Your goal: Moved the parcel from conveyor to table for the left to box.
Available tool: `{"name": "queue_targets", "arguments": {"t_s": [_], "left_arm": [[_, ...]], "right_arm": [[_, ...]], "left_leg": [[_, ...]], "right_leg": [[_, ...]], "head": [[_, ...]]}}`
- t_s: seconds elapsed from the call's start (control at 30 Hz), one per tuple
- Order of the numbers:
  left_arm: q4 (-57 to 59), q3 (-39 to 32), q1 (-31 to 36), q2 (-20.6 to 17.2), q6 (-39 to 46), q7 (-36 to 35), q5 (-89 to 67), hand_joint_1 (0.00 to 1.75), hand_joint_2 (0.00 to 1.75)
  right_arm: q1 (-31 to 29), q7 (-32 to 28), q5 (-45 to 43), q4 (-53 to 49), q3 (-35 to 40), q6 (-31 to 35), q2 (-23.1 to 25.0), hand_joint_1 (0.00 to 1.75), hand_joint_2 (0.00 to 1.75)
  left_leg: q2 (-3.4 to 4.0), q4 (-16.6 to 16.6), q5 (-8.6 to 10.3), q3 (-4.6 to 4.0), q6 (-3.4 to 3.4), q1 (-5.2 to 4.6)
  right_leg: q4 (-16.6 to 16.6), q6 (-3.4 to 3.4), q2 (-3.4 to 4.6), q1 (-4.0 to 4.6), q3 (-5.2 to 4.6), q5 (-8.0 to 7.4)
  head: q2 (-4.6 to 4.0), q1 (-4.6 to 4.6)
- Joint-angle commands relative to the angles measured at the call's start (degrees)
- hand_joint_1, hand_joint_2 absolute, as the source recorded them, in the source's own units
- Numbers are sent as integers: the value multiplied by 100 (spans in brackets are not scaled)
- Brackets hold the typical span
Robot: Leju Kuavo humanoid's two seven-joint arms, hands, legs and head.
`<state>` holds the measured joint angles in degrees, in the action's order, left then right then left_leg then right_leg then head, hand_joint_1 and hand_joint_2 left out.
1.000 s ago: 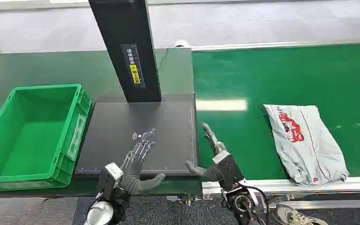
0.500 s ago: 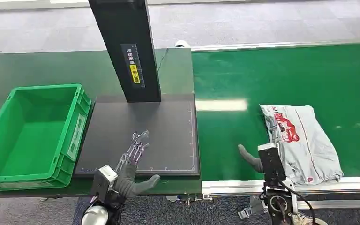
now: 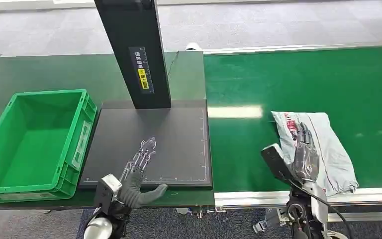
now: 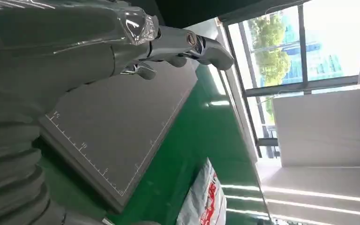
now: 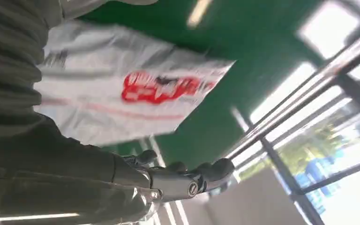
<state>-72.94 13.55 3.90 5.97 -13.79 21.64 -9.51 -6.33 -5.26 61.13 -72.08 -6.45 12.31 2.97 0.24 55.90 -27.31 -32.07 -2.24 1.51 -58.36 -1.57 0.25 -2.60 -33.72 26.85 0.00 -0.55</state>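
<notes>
I have the wide green conveyor belt [image 3: 303, 79] on my right and the dark green table [image 3: 40, 74] on my left, with the dark grey gridded mat [image 3: 174, 144] and the empty green plastic crate [image 3: 30, 139] on it. The grey plastic mailer parcel with the red print [image 3: 328, 144] lies flat on the belt near its front edge. My right hand [image 3: 303, 157] hovers over the parcel's near side, fingers spread, holding nothing. I judge the soft bag needs a low pinch into a fold. My left hand [image 3: 139, 172] rests over the mat's front edge, fingers extended and empty, leaving the mat's middle free for the drop.
</notes>
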Motion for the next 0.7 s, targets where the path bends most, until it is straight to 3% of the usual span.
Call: {"name": "queue_targets", "arguments": {"t_s": [0.03,0.33,0.7], "left_arm": [[-82,-56,-77,-118,-134,-23,290,0,175],[-23,-103,-164,-118,-72,-33,300,0,175],[-55,-188,-213,-107,25,12,302,0,175]], "right_arm": [[-803,293,976,1757,707,-36,-554,0,175],[-642,335,946,1435,760,-95,-803,0,175],[-497,673,775,1292,49,-77,-974,0,175]], "left_leg": [[18,-7,-3,18,13,8],[-6,-4,-3,11,15,4],[-14,0,0,3,9,1]], "right_leg": [[16,19,17,13,14,-9],[12,18,0,8,14,-2],[5,11,-9,3,5,0]], "head": [[0,2],[0,0],[0,2]]}}
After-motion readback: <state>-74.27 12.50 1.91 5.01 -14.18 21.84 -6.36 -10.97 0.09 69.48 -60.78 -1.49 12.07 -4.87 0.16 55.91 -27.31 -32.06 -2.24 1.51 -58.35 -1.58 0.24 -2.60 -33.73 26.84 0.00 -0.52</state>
